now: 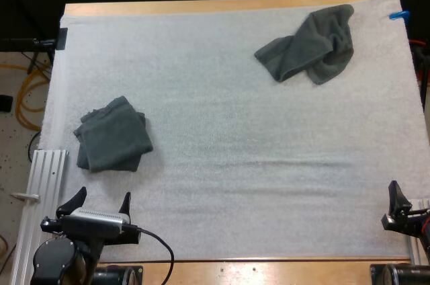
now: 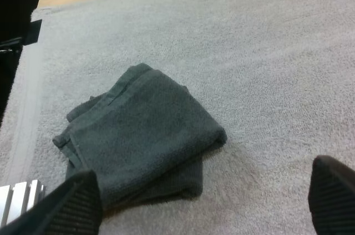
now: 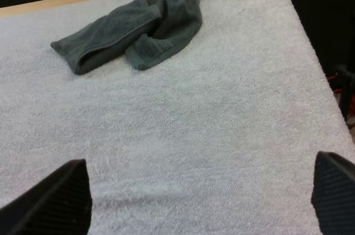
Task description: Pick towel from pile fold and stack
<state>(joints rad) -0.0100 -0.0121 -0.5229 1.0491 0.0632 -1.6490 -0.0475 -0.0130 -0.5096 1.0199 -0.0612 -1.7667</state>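
Altogether two: folded towel, crumpled towel

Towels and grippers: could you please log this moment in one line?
left gripper open; right gripper open; folded towel near left; crumpled towel far right

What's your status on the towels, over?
Both open: left gripper by the folded towel, right gripper at the mat's near edge. Far right, crumpled towel untouched. Nothing in the way.
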